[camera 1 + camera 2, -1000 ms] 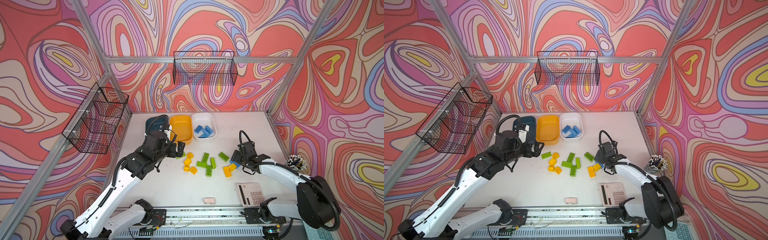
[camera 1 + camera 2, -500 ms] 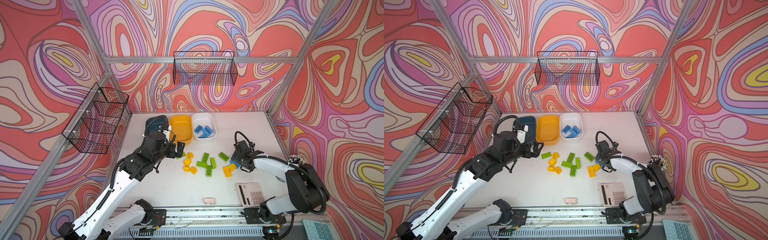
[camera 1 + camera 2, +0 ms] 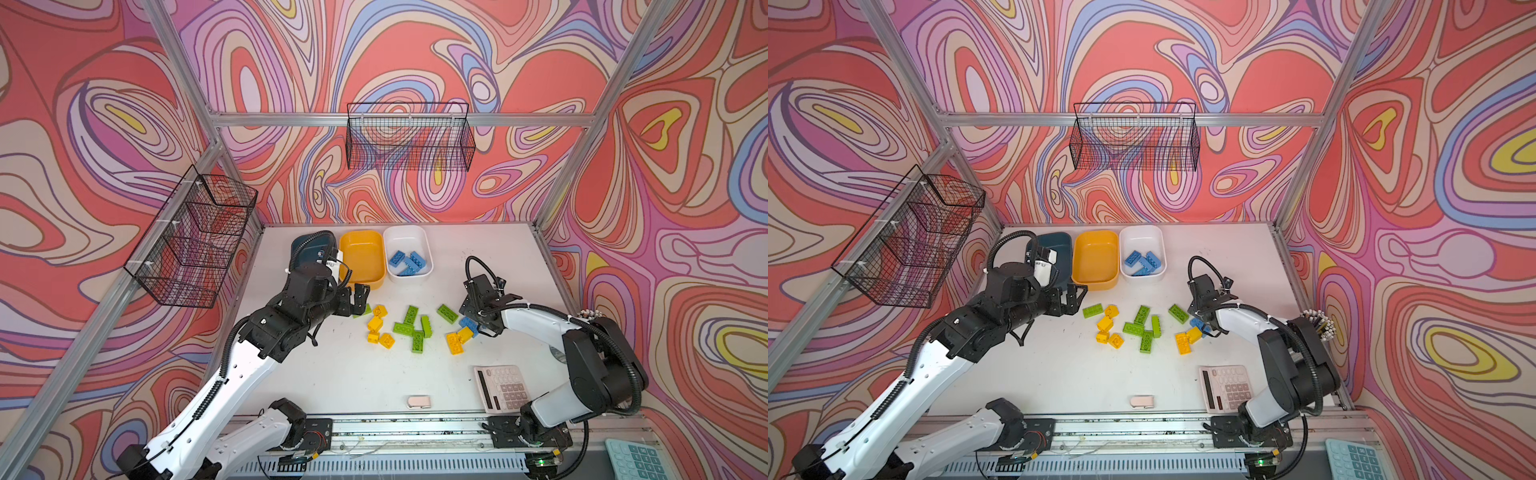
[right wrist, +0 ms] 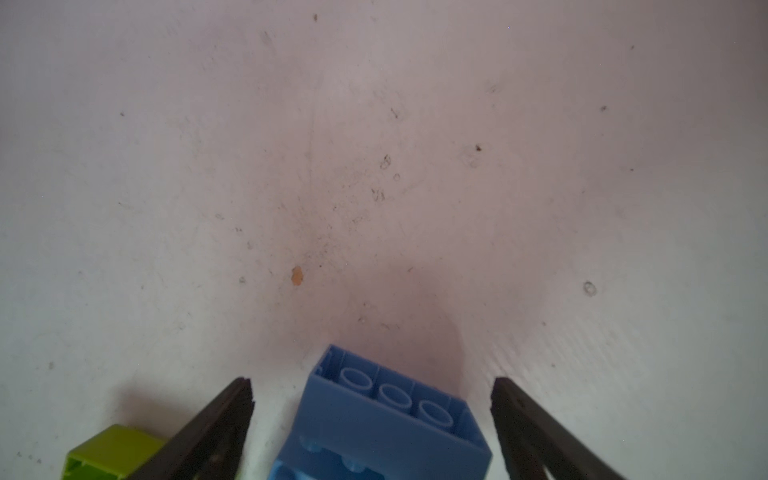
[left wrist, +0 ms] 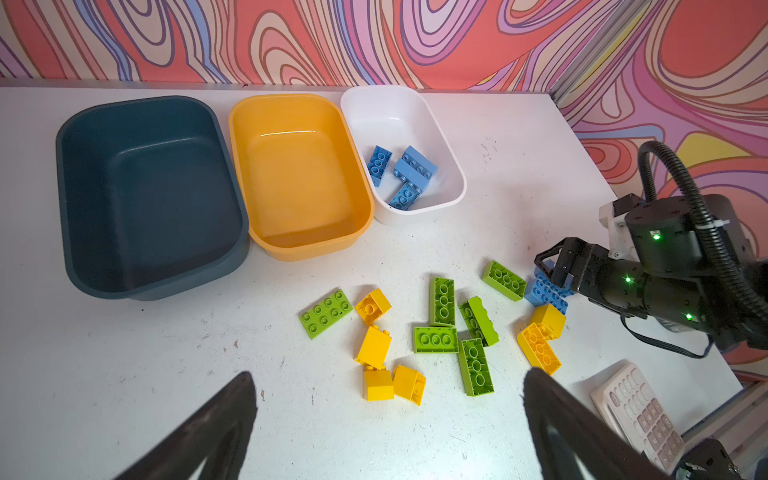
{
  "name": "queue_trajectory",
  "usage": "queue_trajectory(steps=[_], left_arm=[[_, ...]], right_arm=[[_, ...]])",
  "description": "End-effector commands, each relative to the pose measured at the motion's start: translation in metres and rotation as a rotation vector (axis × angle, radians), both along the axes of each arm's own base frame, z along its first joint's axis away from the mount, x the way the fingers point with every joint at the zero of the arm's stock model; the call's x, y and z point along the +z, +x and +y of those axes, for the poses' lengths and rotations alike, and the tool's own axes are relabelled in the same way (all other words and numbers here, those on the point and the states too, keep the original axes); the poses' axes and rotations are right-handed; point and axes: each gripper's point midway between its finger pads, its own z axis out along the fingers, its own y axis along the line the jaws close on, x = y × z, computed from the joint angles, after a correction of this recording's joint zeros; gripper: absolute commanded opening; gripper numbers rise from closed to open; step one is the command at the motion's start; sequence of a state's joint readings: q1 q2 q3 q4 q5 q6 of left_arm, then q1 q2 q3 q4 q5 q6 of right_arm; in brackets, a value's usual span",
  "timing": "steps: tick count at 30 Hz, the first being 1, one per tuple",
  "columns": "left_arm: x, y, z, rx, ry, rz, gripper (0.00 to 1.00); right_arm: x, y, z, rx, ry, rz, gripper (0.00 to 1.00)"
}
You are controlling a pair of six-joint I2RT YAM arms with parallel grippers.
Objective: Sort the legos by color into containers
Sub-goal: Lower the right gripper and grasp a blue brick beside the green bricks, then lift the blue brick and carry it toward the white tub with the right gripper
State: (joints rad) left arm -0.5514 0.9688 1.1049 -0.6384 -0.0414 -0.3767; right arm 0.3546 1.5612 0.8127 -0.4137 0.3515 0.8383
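Blue plastic sits between the prongs of the right gripper (image 4: 372, 386). It is two blue legos (image 4: 386, 415) on the white table (image 3: 332, 374), right of the middle, at the right end of the loose scatter. The jaws stand wide, with a strip of bare table showing on each side of the bricks, so nothing is gripped.

The left gripper (image 5: 388, 376) hangs just in front of the tubs, spread wide too and holding nothing. Along the back edge, toward the back left corner, three tubs stand side by side: the teal tub (image 5: 66, 166), the yellow-orange tub (image 5: 249, 166) and the white tub (image 5: 449, 166). Several blue legos (image 5: 409, 170) lie in the white one.

Green legos (image 5: 326, 313) and yellow legos (image 5: 374, 345) lie loose mid-table between the two grippers. A pink calculator (image 3: 503, 388) lies near the front right corner.
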Motion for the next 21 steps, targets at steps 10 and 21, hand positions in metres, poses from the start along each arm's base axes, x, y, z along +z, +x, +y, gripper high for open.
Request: queue_trajectory(steps=[10, 21], left_arm=[[-0.004, 0.002, -0.005, -0.021, 0.015, 0.012, 1.00], [-0.007, 0.003, -0.006, -0.019, 0.020, 0.019, 1.00]], right_arm=[[-0.017, 0.003, 0.004, 0.056, -0.024, 0.053, 0.94], [-0.009, 0.014, 0.040, 0.296, -0.002, 0.054, 0.88]])
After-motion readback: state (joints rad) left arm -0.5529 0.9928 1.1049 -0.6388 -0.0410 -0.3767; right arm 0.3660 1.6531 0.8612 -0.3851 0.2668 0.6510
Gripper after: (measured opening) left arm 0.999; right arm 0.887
